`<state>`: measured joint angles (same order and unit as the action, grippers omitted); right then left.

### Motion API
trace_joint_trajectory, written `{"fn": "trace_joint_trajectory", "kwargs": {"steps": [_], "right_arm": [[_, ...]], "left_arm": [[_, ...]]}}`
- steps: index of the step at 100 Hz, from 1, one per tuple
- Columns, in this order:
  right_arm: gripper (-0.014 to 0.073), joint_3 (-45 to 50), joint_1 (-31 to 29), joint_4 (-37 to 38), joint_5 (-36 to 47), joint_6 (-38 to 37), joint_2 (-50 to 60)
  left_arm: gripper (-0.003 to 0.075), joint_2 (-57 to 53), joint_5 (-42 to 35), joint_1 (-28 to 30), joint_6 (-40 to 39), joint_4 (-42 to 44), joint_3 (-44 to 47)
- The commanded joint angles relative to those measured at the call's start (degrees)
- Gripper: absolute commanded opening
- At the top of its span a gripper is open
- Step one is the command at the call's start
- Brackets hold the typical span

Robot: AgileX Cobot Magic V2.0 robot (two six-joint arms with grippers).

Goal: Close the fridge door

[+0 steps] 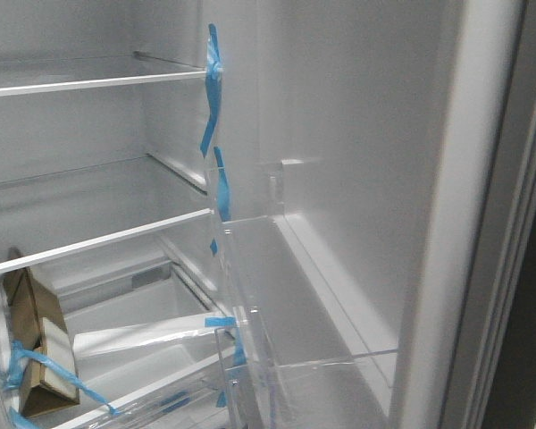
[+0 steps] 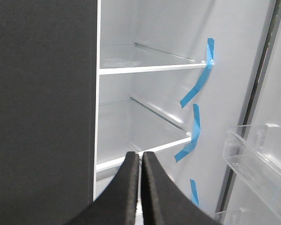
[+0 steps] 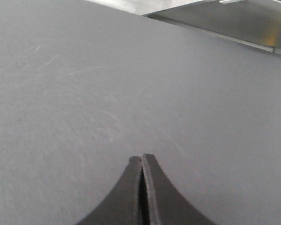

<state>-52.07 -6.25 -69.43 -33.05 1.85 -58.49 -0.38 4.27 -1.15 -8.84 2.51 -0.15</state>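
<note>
The fridge door stands open. Its white inner face [image 1: 357, 134] fills the right of the front view, with a clear bin [image 1: 277, 313] low on it. The door also shows in the left wrist view [image 2: 271, 112] with a clear bin [image 2: 253, 161]. Its matte dark grey outer face [image 3: 131, 89] fills the right wrist view. My right gripper [image 3: 142, 157] is shut and empty, its tips at or very near that grey face. My left gripper [image 2: 140, 154] is shut and empty, pointing into the fridge interior. Neither gripper shows in the front view.
Inside the fridge are white-edged glass shelves [image 1: 98, 82], strips of blue tape [image 1: 213, 89], a brown carton [image 1: 40, 349] at the lower left and a clear drawer [image 1: 143, 344]. A dark grey panel [image 2: 37, 103] stands close beside my left gripper. A pale glossy surface [image 3: 234, 18] lies beyond the door.
</note>
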Motion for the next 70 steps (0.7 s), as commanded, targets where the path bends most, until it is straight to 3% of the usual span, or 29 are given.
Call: {"fn": "trace_joint_trajectory", "kwargs": {"steps": [1, 37, 70], "right_arm": [[-0.0071, -3.52, 2.49, -0.13, 0.19, 1.92, -0.2], [-0.0071, -10.41, 12.4, 6.09, 2.86, 3.46, -5.18], [-0.0071, -17.65, 21.43, 17.85, 7.05, 3.46, -10.72]], "left_arm": [[-0.002, -1.29, -4.76, -0.21, -0.11, -0.36, 2.31], [-0.002, -1.29, -4.76, -0.21, -0.11, -0.36, 2.31], [-0.002, -1.29, -4.76, -0.21, -0.11, -0.36, 2.31]]}}
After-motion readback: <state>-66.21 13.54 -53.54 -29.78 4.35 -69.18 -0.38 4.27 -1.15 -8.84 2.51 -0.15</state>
